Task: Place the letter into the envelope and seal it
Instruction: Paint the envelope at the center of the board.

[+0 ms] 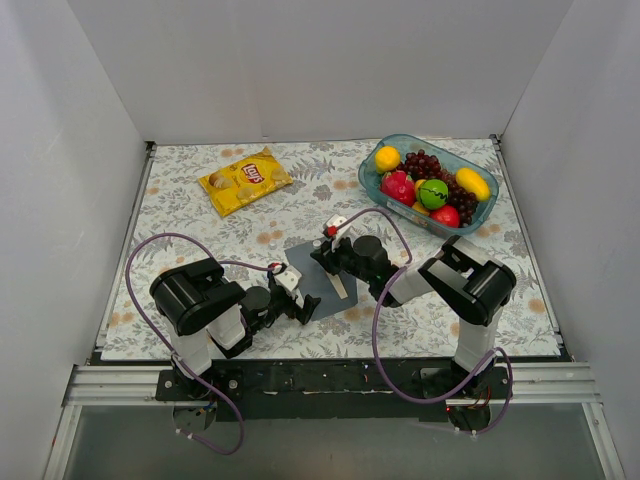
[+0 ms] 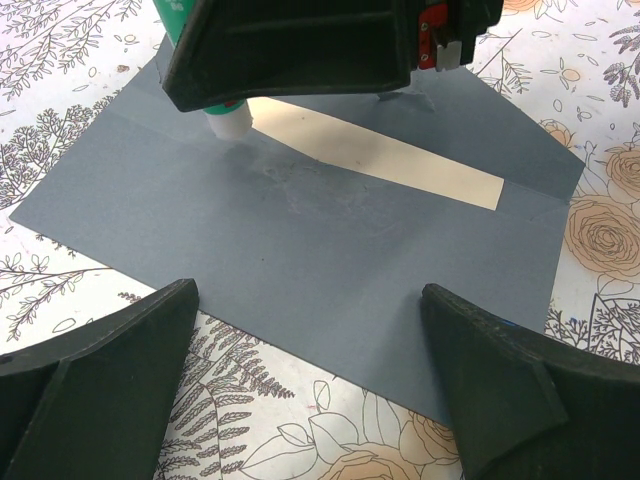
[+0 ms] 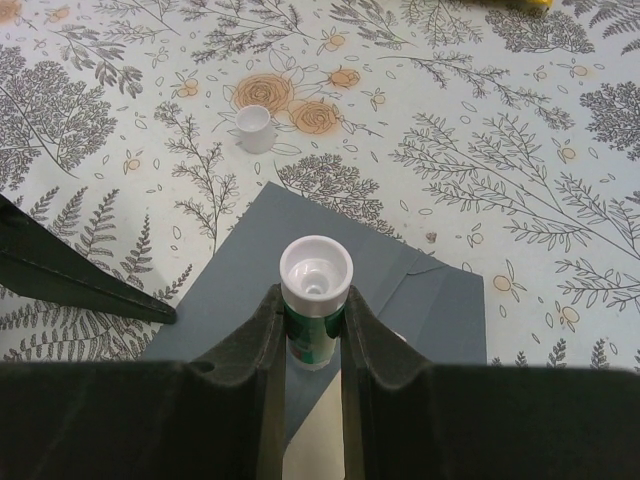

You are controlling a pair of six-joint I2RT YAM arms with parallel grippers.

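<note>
The slate-blue envelope (image 1: 312, 283) lies flat on the floral table, also in the left wrist view (image 2: 300, 230) and the right wrist view (image 3: 440, 310). Its flap is open, and a cream strip of the letter (image 2: 380, 155) shows at the mouth (image 3: 315, 445). My right gripper (image 3: 313, 300) is shut on a green glue stick (image 3: 315, 280). The stick's white tip (image 2: 226, 122) touches the envelope by the letter's left end. My left gripper (image 2: 308, 298) is open, its fingers spread over the envelope's near edge, holding nothing.
A small white cap (image 3: 255, 128) stands on the table beyond the envelope. A yellow crisp bag (image 1: 245, 180) lies at the back left. A clear blue bowl (image 1: 408, 139) of fruit stands at the back right. White walls enclose the table.
</note>
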